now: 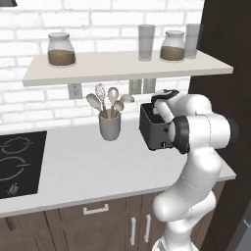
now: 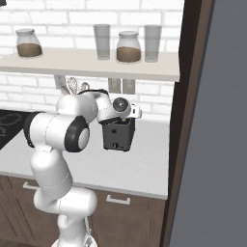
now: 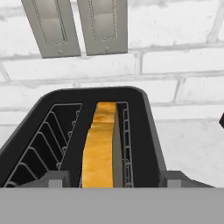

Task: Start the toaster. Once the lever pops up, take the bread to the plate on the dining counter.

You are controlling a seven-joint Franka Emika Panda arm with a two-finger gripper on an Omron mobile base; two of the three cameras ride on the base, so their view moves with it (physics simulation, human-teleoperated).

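Observation:
The black two-slot toaster (image 1: 154,133) (image 2: 118,137) (image 3: 144,131) stands on the white worktop by the brick wall. In the hand view the bread (image 3: 99,148), a golden-tan slice, stands on edge in the right slot; the left slot holds nothing. My gripper (image 3: 116,180) (image 1: 158,115) (image 2: 116,123) hangs right over the toaster's top, pointing down. It is open: its fingertips (image 3: 57,179) stand wide on either side of the slice, clear of it. The plate and the dining counter are out of view.
A grey utensil cup (image 1: 110,125) with spoons stands left of the toaster. A black hob (image 1: 17,164) lies at the far left. A shelf (image 1: 122,66) with jars and glasses hangs overhead. A dark tall panel (image 1: 228,73) rises to the right.

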